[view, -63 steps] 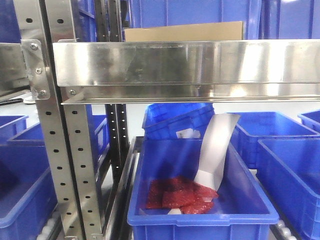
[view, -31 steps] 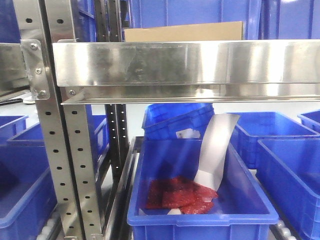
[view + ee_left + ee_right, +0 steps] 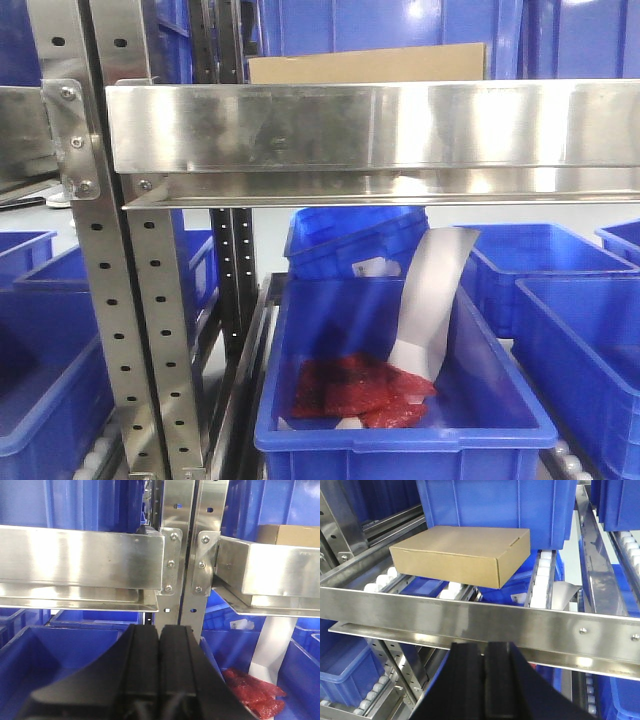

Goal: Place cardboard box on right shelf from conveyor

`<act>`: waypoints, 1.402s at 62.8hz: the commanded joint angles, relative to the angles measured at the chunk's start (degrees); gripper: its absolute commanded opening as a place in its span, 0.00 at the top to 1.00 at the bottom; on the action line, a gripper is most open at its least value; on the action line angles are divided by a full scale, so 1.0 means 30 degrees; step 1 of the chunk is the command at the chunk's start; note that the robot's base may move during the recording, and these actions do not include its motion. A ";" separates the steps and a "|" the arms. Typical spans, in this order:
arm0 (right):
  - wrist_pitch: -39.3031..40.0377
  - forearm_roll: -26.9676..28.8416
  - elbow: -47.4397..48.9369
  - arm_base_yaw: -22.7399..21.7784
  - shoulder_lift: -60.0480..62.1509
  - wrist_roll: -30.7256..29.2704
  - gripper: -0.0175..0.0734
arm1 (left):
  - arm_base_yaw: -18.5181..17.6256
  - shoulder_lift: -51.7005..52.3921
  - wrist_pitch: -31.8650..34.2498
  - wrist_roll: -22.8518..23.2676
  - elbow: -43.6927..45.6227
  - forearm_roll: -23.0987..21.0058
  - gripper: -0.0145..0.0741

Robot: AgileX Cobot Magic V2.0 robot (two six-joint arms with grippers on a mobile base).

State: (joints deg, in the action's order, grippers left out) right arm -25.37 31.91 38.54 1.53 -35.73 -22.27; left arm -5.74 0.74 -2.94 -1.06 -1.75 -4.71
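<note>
Right claw [image 3: 484, 680] is closed and empty; box [image 3: 462, 552] sits at 12 on shelf [image 3: 470, 617], looks light and stiff, grab its long sides.

Bright, even light falls from overhead in all three views. The right shelf [image 3: 370, 125] throws broad white glare off its steel front lip, strongest toward the right. Blue bins [image 3: 400, 420] look saturated, slightly hazy. In both wrist views the near black tools [image 3: 160, 680] [image 3: 485, 690] are dark and soft-focused.
</note>
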 commanded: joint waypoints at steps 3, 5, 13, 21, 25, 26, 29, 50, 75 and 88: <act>0.1281 0.0418 0.0544 -0.0127 0.0039 -0.0024 0.73 | 0.0017 0.0196 0.1730 0.0135 0.0065 -0.0168 0.97; 0.1281 0.0418 0.0544 -0.0127 0.0039 -0.0024 0.73 | 0.0017 0.0196 0.1730 0.0135 0.0065 -0.0168 0.97; 0.2077 0.0418 0.0544 -0.0127 0.0039 -0.0024 0.73 | 0.0017 0.0196 0.1730 0.0135 0.0065 -0.0168 0.97; 0.2170 0.0437 0.0524 -0.0127 0.0039 -0.0024 0.73 | 0.0017 0.0196 0.1730 0.0135 0.0065 -0.0168 0.97; 0.2316 0.0117 0.0290 -0.0127 0.0039 -0.0024 0.73 | 0.0017 0.0196 0.1730 0.0135 0.0065 -0.0168 0.97; 0.2372 -0.0222 0.0211 -0.0127 0.0084 -0.0024 0.73 | 0.0017 0.0196 0.1730 0.0135 0.0065 -0.0168 0.97; 0.2660 -0.1310 -0.0068 -0.0127 0.0293 0.0169 0.73 | 0.0017 0.0196 0.1730 0.0135 0.0065 -0.0168 0.97; 0.8242 -0.8087 -0.6354 -0.0509 0.6119 0.4589 0.73 | 0.0017 0.0196 0.1730 0.0135 0.0065 -0.0168 0.97; 0.9257 -0.7893 -1.3361 -0.1810 1.2433 0.4589 0.73 | 0.0017 0.0196 0.1730 0.0135 0.0065 -0.0168 0.97; 0.8236 -0.7891 -1.3307 -0.1810 1.2305 0.4589 0.73 | 0.0017 0.0196 0.1730 0.0135 0.0065 -0.0168 0.97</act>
State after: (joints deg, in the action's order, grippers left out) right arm -5.12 8.05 -1.61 -3.59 0.64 -8.68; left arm -5.74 0.74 -2.94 -1.06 -1.75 -4.71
